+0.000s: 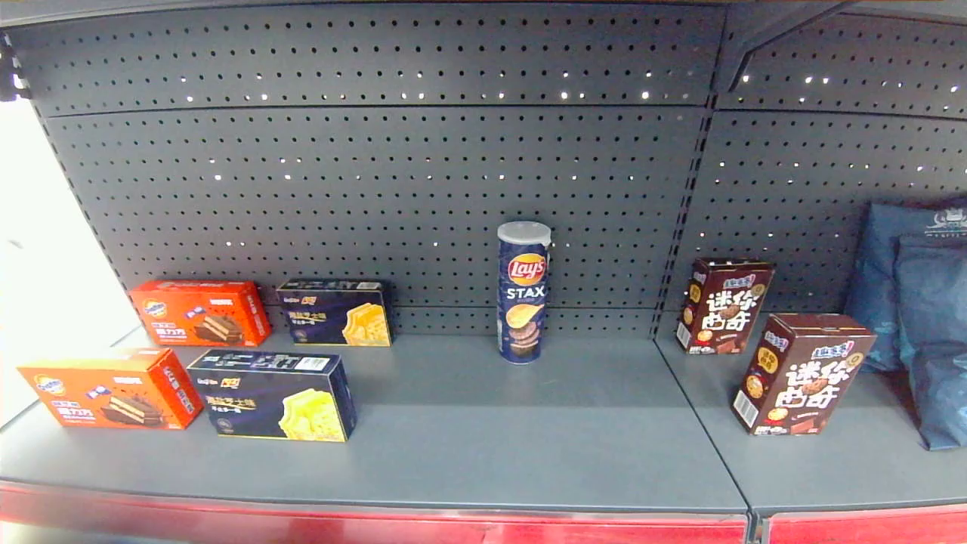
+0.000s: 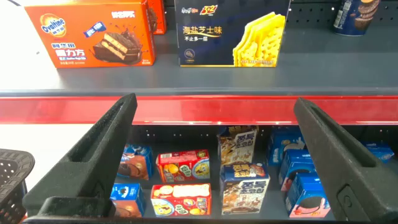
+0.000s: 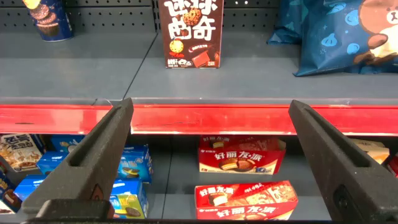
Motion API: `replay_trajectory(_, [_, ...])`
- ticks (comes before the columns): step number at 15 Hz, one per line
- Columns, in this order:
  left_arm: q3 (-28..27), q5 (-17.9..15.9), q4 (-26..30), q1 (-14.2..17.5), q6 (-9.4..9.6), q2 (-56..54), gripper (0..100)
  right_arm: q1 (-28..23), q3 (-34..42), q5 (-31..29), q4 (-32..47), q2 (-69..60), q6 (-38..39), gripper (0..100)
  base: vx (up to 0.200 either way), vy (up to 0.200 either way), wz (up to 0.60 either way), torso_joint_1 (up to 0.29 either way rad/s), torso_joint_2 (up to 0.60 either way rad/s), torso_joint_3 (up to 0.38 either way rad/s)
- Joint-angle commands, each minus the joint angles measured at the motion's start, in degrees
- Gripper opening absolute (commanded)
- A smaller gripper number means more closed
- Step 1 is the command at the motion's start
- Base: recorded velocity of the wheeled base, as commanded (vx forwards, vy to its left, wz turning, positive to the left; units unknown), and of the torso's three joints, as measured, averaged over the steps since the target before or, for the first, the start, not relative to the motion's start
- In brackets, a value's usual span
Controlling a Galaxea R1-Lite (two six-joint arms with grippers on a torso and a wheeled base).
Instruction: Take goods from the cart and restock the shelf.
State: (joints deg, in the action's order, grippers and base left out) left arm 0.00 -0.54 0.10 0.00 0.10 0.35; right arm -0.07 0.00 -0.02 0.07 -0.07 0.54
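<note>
A shop, probably: grey pegboard-backed metal shelf (image 1: pixel 483 431), red front rail (image 1: pixel 378 521), orange cardboard snack box (image 1: pixel 113 389) at eight o'clock.

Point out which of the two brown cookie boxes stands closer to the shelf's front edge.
The right-hand brown box, beside the blue bags; the other brown box stands farther back, near the pegboard.

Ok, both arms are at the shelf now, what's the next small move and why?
Probably back off and turn to the cart for an item. The left gripper and right gripper both hang open and empty before the shelf, so nothing is ready to place. There is bare room beside the chips can.
</note>
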Motion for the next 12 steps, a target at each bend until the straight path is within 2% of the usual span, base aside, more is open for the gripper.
replay_trajectory(1, [0.0, 0.0, 0.0, 0.0, -0.01, 0.1, 100, 0.0, 0.0, 0.0, 0.0, 0.1, 0.0, 100, 0.000, 0.000, 0.00, 0.000, 0.00, 0.000])
replay_trajectory(12, [0.0, 0.0, 0.0, 0.0, -0.01, 0.1, 100, 0.0, 0.0, 0.1, 0.0, 0.1, 0.0, 100, 0.000, 0.000, 0.00, 0.000, 0.00, 0.000])
